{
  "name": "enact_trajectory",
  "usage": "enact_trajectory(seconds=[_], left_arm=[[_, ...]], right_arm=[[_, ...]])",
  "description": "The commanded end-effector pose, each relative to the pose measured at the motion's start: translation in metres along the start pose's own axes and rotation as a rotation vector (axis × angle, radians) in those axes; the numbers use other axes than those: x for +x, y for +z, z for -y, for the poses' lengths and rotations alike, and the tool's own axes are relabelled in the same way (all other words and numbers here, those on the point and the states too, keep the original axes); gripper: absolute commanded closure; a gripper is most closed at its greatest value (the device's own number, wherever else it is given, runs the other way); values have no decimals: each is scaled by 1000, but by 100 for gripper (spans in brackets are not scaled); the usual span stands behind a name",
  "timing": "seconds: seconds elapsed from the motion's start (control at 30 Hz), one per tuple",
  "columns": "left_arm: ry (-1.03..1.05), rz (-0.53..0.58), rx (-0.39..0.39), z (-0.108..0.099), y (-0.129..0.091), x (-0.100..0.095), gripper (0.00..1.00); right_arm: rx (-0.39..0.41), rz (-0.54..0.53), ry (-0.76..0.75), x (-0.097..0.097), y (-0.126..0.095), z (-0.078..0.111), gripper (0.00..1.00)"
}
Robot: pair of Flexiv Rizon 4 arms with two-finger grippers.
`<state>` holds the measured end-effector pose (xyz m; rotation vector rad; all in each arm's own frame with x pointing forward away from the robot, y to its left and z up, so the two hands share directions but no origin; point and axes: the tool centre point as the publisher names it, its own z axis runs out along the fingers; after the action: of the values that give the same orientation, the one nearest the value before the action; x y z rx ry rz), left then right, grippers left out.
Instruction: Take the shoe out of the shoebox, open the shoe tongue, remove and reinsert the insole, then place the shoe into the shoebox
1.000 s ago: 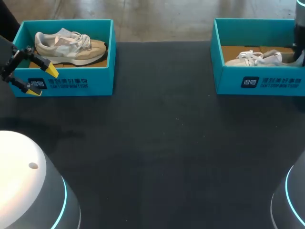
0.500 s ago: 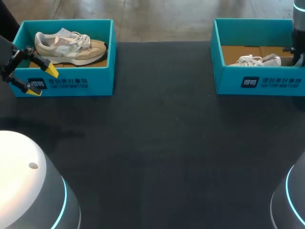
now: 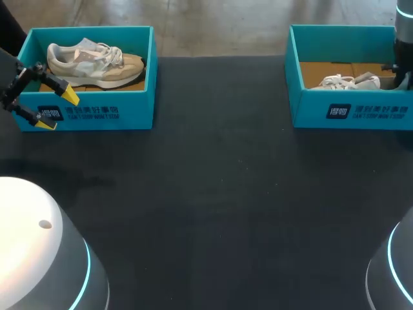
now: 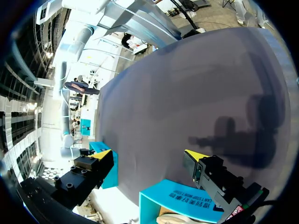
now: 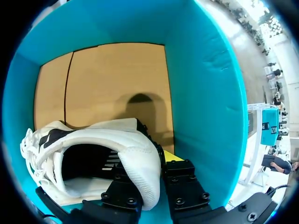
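Observation:
A white shoe (image 5: 93, 140) lies in the right teal shoebox (image 5: 205, 93), toe away from my right gripper (image 5: 152, 161). That gripper is shut on the shoe's heel, one finger inside the collar and one outside. In the head view the white shoe (image 3: 348, 81) shows above the right shoebox's front wall (image 3: 352, 110), with my right arm (image 3: 403, 39) above its heel end. A beige shoe (image 3: 93, 61) rests in the left teal shoebox (image 3: 90, 115). My left gripper (image 3: 57, 110) hangs open in front of that box's left corner. From the left wrist, the left gripper (image 4: 149, 154) holds nothing.
The black table (image 3: 219, 206) stretches between and in front of the two boxes. The left shoebox (image 4: 187, 198) lies close beside my left gripper's fingers. The cardboard floor (image 5: 107, 79) of the right box is bare ahead of the shoe.
My right arm has come down a little with the white shoe's heel, lowering the shoe inside its box. The left arm has not moved.

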<state>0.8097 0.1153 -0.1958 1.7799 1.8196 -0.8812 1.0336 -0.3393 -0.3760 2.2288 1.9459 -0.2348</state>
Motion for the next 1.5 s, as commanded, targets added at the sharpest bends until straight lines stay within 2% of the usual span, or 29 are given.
enact_trajectory(seconds=[0.03, 0.27, 0.3, 0.33, 0.37, 0.43, 0.47, 0.5, 0.93, 1.2, 1.27, 1.3, 1.47, 1.5], left_arm=[[1, -1, -1, 0, 0, 0, 0], [1, -1, -1, 0, 0, 0, 0], [1, -1, -1, 0, 0, 0, 0], [1, -1, -1, 0, 0, 0, 0], [1, -1, -1, 0, 0, 0, 0], [1, -1, -1, 0, 0, 0, 0], [1, -1, -1, 0, 0, 0, 0], [1, -1, -1, 0, 0, 0, 0], [1, -1, -1, 0, 0, 0, 0], [1, -1, -1, 0, 0, 0, 0], [1, -1, -1, 0, 0, 0, 0], [1, -1, -1, 0, 0, 0, 0], [1, -1, -1, 0, 0, 0, 0], [1, -1, -1, 0, 0, 0, 0]], right_arm=[[4, -2, -5, 4, 10, -2, 100], [7, -6, -9, 3, 12, -1, 100], [7, -7, -8, 2, 10, 0, 87], [7, -7, -8, 2, 10, 0, 87], [7, -8, -7, 2, 8, 1, 58], [8, -7, -7, 1, 6, 3, 47], [7, -6, -5, 0, 4, 4, 7], [7, -4, -5, -1, 1, 5, 0], [-25, -5, 26, -4, -33, 11, 0], [-70, -14, 50, -8, -73, 13, 0], [-71, -19, 53, -8, -76, 13, 0], [-75, -18, 55, -8, -88, 13, 0], [-89, -25, 51, -4, -108, 15, 0], [-88, -31, 54, -2, -119, 17, 0]])
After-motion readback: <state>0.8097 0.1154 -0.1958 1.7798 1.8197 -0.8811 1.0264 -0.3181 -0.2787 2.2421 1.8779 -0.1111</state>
